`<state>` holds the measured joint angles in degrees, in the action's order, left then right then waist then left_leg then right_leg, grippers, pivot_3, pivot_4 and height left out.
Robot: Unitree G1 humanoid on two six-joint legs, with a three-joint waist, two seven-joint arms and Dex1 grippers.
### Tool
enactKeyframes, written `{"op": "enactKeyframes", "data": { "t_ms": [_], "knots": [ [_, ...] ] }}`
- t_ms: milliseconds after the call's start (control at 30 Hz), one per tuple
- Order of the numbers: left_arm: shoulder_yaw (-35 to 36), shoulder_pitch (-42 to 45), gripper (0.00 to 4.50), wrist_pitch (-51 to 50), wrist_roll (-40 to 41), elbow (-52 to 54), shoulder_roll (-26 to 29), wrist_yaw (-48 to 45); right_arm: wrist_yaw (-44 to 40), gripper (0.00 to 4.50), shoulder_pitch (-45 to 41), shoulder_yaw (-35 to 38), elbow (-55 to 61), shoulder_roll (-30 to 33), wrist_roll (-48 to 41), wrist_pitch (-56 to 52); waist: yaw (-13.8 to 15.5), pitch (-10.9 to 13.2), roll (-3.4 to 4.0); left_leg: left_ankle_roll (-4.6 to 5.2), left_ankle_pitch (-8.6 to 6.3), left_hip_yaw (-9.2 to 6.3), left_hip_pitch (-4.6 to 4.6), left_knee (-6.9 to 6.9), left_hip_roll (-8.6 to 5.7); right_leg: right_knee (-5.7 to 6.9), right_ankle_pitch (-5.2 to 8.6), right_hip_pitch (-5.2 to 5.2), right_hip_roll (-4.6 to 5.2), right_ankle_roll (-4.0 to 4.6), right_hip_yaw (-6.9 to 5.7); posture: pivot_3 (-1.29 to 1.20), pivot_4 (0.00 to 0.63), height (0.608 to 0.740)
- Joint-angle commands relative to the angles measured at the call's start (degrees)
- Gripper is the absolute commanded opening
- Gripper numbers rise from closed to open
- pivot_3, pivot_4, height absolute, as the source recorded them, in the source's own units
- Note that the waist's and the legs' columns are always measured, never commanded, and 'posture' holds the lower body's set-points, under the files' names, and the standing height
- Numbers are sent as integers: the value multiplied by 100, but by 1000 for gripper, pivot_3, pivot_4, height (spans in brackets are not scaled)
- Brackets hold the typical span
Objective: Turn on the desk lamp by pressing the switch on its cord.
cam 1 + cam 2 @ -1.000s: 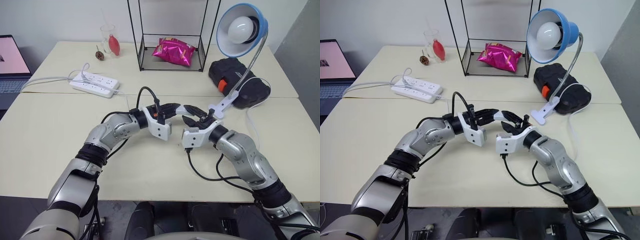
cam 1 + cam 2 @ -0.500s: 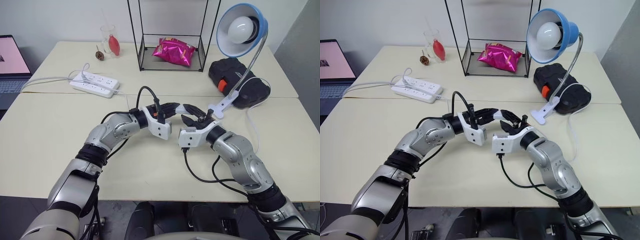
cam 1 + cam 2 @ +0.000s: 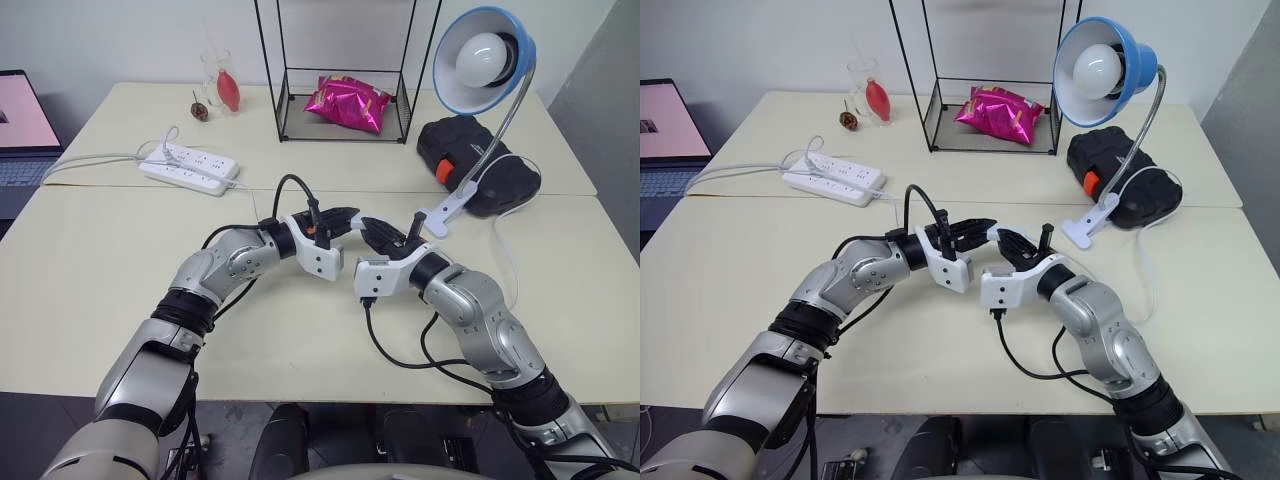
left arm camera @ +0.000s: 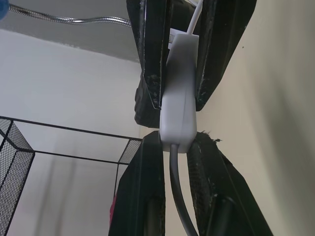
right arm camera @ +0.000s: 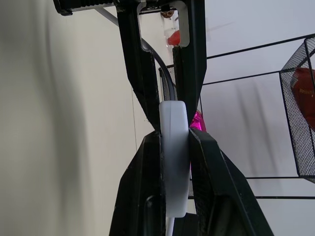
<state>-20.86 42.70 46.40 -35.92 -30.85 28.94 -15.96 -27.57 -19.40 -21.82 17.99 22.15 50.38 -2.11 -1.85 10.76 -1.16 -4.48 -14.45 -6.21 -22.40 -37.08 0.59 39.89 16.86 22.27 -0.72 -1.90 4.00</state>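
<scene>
Both arms meet mid-frame over the near cream table (image 3: 90,270), grippers tip to tip. Left gripper (image 3: 352,218) comes in from the left, right gripper (image 3: 372,230) from the right, both roughly level. The switch (image 4: 178,93), a small white oblong, sits between them: left wrist view shows it clamped between the left gripper's two black fingers (image 4: 147,191), with the other gripper's fingers pinching its far end; right wrist view shows the same white body (image 5: 173,152) squeezed between the right gripper's fingers (image 5: 142,187). So both grippers are clenched on the switch, one at each end. In the head views the switch itself is partly visible between the fingertips. The cord (image 4: 177,196) exits the switch and runs out between the left fingers; a white stretch of it (image 3: 506,255) loops on the table at right of frame, near the lamp base. The desk lamp (image 3: 484,58) is upper right, blue shade facing the camera, white bulb looks unlit, chrome gooseneck curving down to the white clip base (image 3: 440,212) just right of the grippers. Behind the base, a black case (image 3: 480,160) with an orange latch. Upper centre: black wire rack (image 3: 345,100) with a pink snack bag (image 3: 347,102) inside. Upper left: white power strip (image 3: 190,167), a glass (image 3: 220,78) with something red in it, and a laptop (image 3: 22,130) at the left edge.
</scene>
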Motion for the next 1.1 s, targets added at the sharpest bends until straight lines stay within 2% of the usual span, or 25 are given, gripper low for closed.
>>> {"op": "enactKeyframes", "data": {
  "t_ms": [33,333,400,433,633,833,1100],
  "knots": [
    [47,34,341,43,137,282,0,67,-39,335,5,17,169,-11,-67,24,0,0,0,0,0,0,0,0,0,0,0,0,0,0,0,0,150,740],
    [52,23,341,43,142,298,-10,78,55,335,139,139,253,-22,-363,148,0,0,0,0,0,0,0,0,0,0,0,0,0,0,0,0,150,740],
    [54,15,341,33,148,306,-17,77,8,1040,218,183,338,-23,-496,126,0,0,0,0,0,0,0,0,0,0,0,0,0,0,0,0,150,740],
    [53,11,341,28,148,311,-19,77,8,1156,244,192,368,-1,-510,137,0,0,0,0,0,0,-1,0,0,0,0,0,0,0,0,0,150,740],
    [44,1,341,12,141,332,-31,99,68,2570,369,294,562,241,-524,306,1,0,0,0,0,0,0,0,0,1,0,-1,0,0,0,0,150,740],
    [39,7,341,25,105,321,-25,143,11,2593,521,429,880,314,-527,283,0,0,0,0,0,0,-1,0,0,-1,0,-1,0,0,1,0,150,740],
    [21,24,341,42,95,301,-47,165,-117,2593,297,293,606,208,-318,10,0,0,0,0,0,0,2,1,0,0,0,-1,0,0,1,0,150,740]
  ]
}}
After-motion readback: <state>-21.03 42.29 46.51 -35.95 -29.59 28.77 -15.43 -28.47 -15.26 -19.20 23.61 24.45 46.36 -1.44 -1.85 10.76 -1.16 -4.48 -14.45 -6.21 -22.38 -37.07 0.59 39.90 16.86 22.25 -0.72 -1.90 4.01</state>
